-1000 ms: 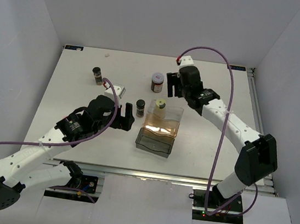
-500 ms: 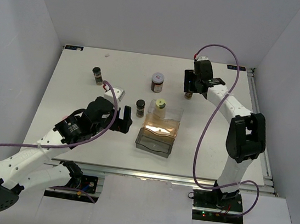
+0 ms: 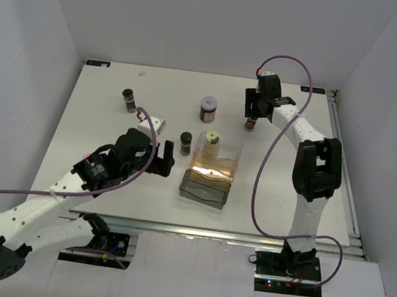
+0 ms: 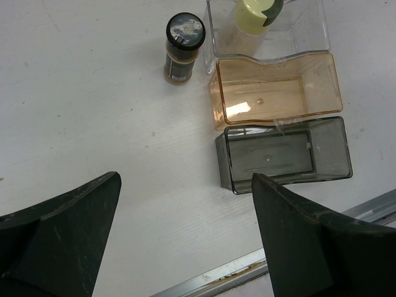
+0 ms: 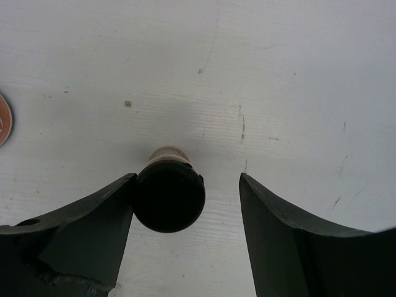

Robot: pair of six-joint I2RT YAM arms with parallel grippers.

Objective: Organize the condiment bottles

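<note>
The right fingers (image 5: 278, 235) are hanging released around the black-capped jar (image 5: 168, 197), beyond the far right corner of the bin (image 3: 199, 196), and are needing centring before clenching, as the jar is sitting close against one finger.

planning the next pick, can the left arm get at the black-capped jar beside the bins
Probably yes: the left claw is open and the black-capped jar stands upright ahead of it, only bare table between them.

A high rear camera overlooks the table (image 3: 99, 128); wrist cameras face down close, left sharing the bins (image 3: 210, 173).
</note>
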